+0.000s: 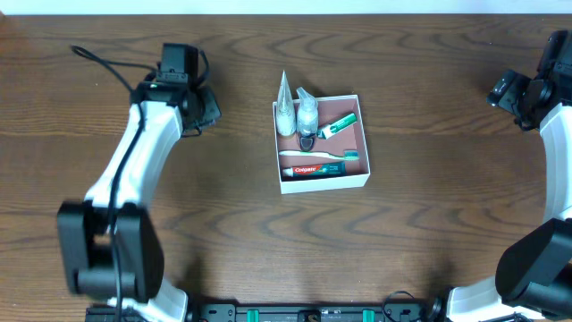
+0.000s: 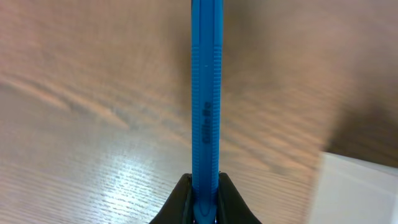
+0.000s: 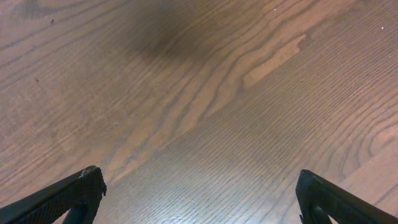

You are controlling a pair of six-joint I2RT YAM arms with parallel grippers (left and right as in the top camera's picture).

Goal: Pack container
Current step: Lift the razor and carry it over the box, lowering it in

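Closest, left wrist view: left gripper, its black fingers clamped on a slim blue ribbed plastic stick that runs straight up the view. A blurred white edge sits at lower right; cannot tell what it is.

Right wrist view: right gripper, black fingers spread wide apart, nothing between them. Below lies the dark brown wood-grain table, with long wavy grain, a dull sheen and one soft dark shadow patch.

Overhead: shallow square cardboard container with white walls and pink-brown inside, at mid-table.
- Left gripper is left of the container, well apart.
- Right gripper is right of the container, farther off still.
- Inside, along the container's near wall: red-and-white toothpaste tube lying flat.
- Just behind it: white toothbrush with green trim.
- Farther in: small green-and-white tube, set at a slant.
- At the container's far left corner: two small clear bottles, tips poking past the far wall.

Beyond the container, the table meets a pale strip at its far edge.
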